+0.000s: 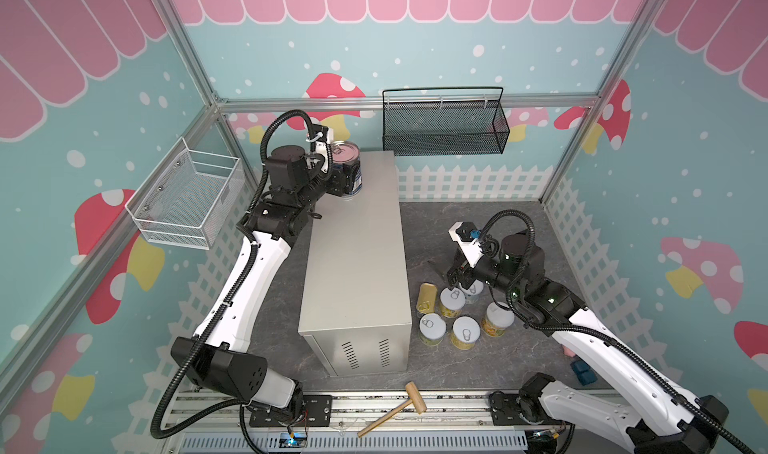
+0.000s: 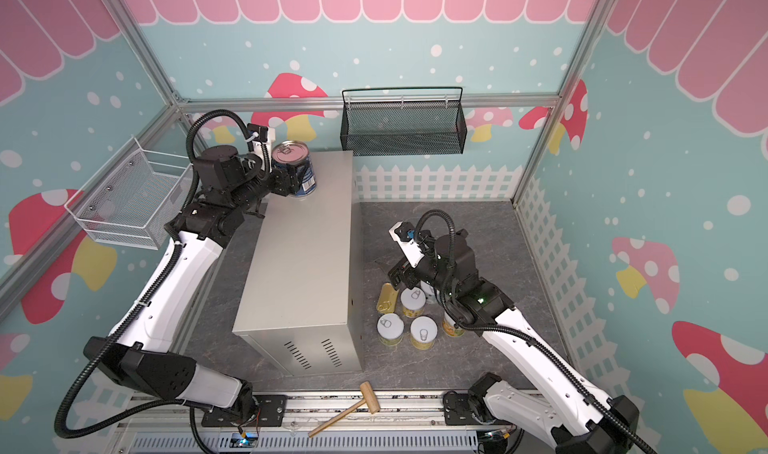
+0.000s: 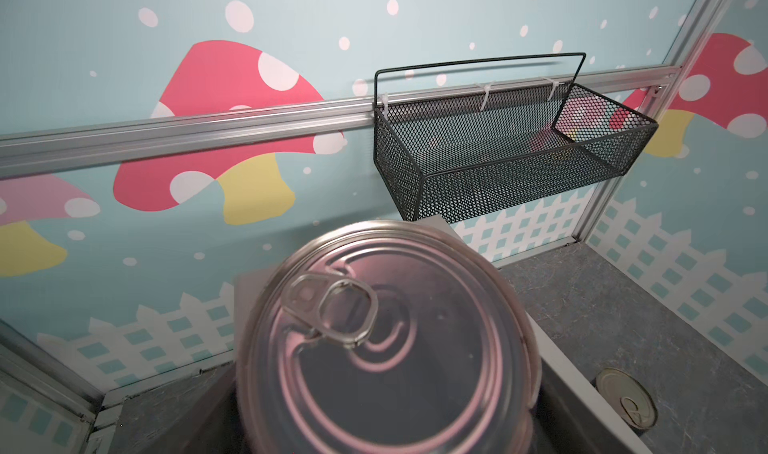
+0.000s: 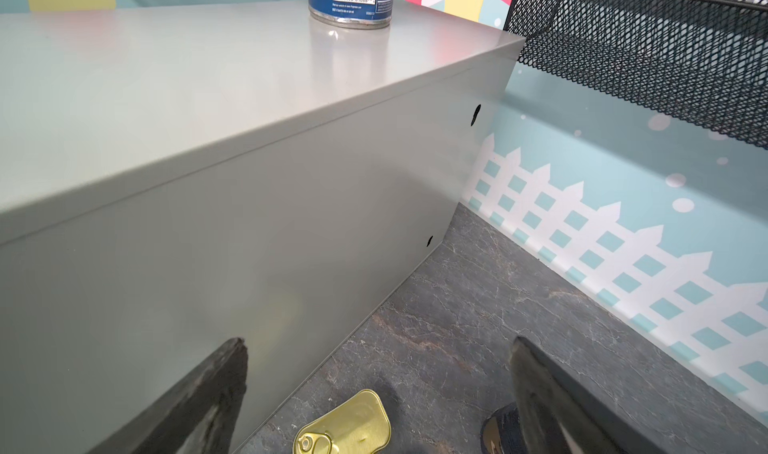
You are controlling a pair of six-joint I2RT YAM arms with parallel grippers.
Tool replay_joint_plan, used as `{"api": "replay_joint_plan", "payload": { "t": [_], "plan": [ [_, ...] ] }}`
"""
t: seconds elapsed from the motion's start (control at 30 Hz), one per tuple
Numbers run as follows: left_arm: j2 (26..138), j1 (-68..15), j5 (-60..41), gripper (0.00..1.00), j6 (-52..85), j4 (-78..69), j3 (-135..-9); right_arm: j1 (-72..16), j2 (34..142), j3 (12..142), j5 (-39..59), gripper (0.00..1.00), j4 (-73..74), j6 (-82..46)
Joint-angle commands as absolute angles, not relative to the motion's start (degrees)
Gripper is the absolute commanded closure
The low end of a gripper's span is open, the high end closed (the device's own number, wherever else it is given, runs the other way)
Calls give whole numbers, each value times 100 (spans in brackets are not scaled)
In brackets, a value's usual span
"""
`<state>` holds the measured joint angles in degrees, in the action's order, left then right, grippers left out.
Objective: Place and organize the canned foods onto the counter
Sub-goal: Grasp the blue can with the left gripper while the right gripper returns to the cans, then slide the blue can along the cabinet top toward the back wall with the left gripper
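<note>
The fingers of the left gripper (image 1: 347,180) are clamped on the sides of a blue can (image 1: 345,149), taken from the side so that it stands upright, lid up. In the right wrist view the can's base looks almost down on the counter (image 4: 208,78), at the far corner on the left arm's side. That is a sensible spot, since filling from the back leaves the near part of the top free for later reaches. The rest of the top is bare. By the look of it this placing is still under way, with the can going further back before the release and a pull-back. A gentle opening matters, because a tall can so near an edge could tip off.

The right gripper (image 4: 378,348) has its fingers spread wide and holds nothing. It hangs high over the floor (image 1: 457,371), just beside the counter's long side, where the stock waits. A gold tin (image 4: 345,427) lies flat below the gap, and a dark can (image 4: 498,431) sits right by one finger. In a top view the short cans (image 1: 465,332) stand upright in a tight cluster next to the tin. The wide spread suits a can's girth, but the tin is low and flat, probably awkward to pinch — and the crowding leaves little room for fingers.
</note>
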<state>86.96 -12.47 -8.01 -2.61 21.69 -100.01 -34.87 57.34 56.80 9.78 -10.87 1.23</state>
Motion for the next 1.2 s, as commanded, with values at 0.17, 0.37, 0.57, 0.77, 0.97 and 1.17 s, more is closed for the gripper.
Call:
{"api": "replay_joint_plan", "payload": {
  "t": [0.17, 0.37, 0.57, 0.77, 0.97, 1.17],
  "plan": [
    [9187, -858, -1134, 22, -537, 1425, -10682, -3474, 5486, 5461, 841, 1, -1081, 61],
    [9530, -647, -1413, 22, -439, 1359, -10964, -3474, 5388, 5375, 729, 1, -1141, -4],
    [9734, -578, -1715, 22, -283, 1205, -11071, -3479, 5343, 5336, 646, 1, -1204, -17],
    [9911, -575, -1907, 22, -102, 1203, -11254, -3472, 5326, 5343, 595, 1, -1208, -9],
    [9939, -576, -1884, 22, -92, 1223, -11281, -3473, 5335, 5349, 563, 1, -1209, 5],
    [9928, -575, -1863, 18, -150, 1304, -11285, -3477, 5419, 5422, 474, 1, -1204, -33]
  ]
}}
